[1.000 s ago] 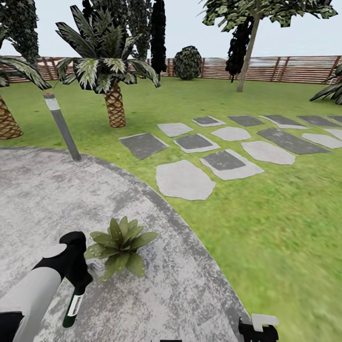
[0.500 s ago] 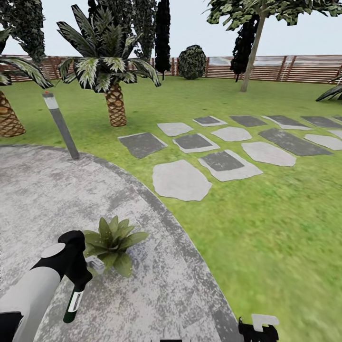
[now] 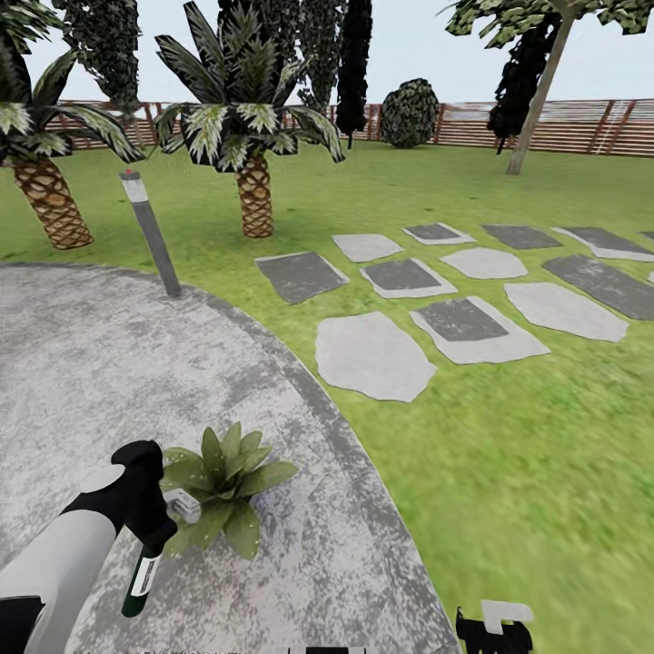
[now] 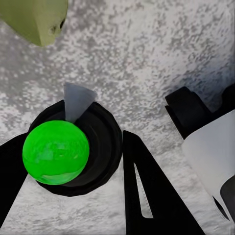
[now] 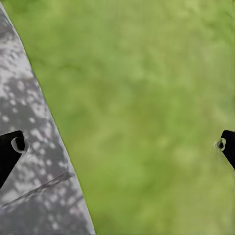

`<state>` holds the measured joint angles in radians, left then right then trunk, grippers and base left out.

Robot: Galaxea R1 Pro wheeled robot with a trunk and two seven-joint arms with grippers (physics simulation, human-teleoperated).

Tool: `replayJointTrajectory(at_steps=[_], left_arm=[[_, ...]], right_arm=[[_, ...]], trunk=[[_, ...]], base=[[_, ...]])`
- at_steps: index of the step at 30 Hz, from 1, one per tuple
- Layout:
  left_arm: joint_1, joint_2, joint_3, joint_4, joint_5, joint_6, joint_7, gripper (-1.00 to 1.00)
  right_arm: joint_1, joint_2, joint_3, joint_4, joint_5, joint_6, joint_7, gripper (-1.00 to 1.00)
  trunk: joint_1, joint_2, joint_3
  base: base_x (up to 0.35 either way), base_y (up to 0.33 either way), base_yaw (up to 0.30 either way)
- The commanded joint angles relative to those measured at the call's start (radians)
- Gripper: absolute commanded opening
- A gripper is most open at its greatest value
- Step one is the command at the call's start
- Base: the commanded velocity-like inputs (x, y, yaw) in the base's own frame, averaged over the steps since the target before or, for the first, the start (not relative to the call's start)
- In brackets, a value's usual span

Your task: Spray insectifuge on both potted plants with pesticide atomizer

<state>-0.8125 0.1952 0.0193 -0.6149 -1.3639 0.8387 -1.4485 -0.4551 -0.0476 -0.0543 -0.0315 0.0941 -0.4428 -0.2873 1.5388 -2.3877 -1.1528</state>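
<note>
Nearest the robot, at the lower left of the head view, the left arm reaches out over the round grey patio [image 3: 91, 363], and its left gripper [image 3: 150, 531] is clenched on the pesticide atomizer [image 3: 138, 581]. The dark green bottle hangs below the gripper, its white label facing the camera. In the left wrist view the black fingers [image 4: 147, 196] sit on either side of the bottle's round black body [image 4: 100, 147], which has a bright green ball-like part [image 4: 55, 152] on it.

Just right of the gripper, a pale nozzle head [image 3: 184, 505] lies against the leaves of a potted plant [image 3: 227, 486]. This low rosette stands on the paving, near the patio's right rim. I cannot tell whether any whitish specks lie on its leaves.

At the bottom right, the right gripper [image 3: 495, 627] hangs low by the patio edge. In the right wrist view its two black fingertips [image 5: 11, 149] stand wide apart, released, with paving and lawn [image 5: 147, 98] between them.

Farther out, a grey bollard lamp [image 3: 151, 234] stands at the patio's far rim. Stepping stones [image 3: 372, 354] cross the grass to the right. Beyond them rise two palms [image 3: 250, 136], then a brown slat fence [image 3: 563, 127] with dark trees along it.
</note>
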Motion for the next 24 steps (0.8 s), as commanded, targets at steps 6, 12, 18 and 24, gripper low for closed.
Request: replayJointTrajectory(at_steps=[6,12,18,24], left_arm=[[-0.015,-0.018,-0.003,-0.093,-0.009,0.016,-0.016,-1.00],[-0.011,-0.029,-0.004,-0.122,-0.016,0.017,-0.018,-1.00],[-0.005,-0.028,0.000,-0.121,-0.017,0.017,-0.019,-1.00],[-0.005,-0.028,0.001,-0.121,-0.017,0.017,-0.020,-1.00]], right_arm=[[-0.001,0.000,-0.006,0.001,0.010,-0.002,-0.004,1.00],[0.000,-0.001,-0.006,0.002,0.010,-0.002,-0.004,1.00],[0.000,-0.001,-0.006,0.002,0.010,-0.002,-0.004,1.00],[0.000,-0.001,-0.006,0.001,0.010,-0.002,-0.005,1.00]], trunk=[[0.000,0.000,-0.006],[0.000,0.000,-0.008],[0.000,0.000,-0.008],[0.000,0.000,-0.008]], base=[[0.009,-0.007,0.234],[0.000,0.000,0.091],[0.104,-0.084,0.002],[0.168,-0.222,0.006]])
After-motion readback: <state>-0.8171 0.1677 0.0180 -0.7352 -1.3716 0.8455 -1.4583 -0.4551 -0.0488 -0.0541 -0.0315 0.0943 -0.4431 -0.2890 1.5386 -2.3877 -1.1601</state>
